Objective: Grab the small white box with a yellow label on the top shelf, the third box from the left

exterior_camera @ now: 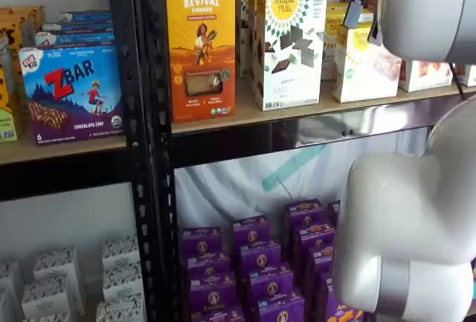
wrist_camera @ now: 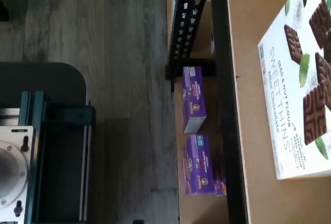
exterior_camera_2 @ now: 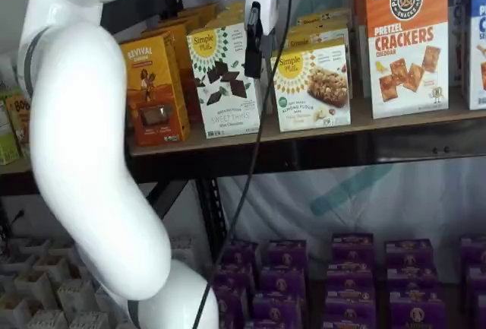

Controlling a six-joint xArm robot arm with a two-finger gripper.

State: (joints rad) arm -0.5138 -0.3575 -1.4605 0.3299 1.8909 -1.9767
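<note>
Gripper [exterior_camera_2: 253, 52], fingers seen side-on so spread cannot be told, hanging before the front edge of the top shelf [exterior_camera_2: 395, 121], just left of the small white box [exterior_camera_2: 314, 86], standing upright, broad face forward.

Glossy white rounded arm [exterior_camera_2: 83, 154], grey joint band, black cable [exterior_camera_2: 254, 139].

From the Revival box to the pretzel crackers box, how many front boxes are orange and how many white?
Orange: 2, the Revival box and the pretzel crackers box.
White: 2, the tall chocolate carton and the small white box.
Total: 4
</note>
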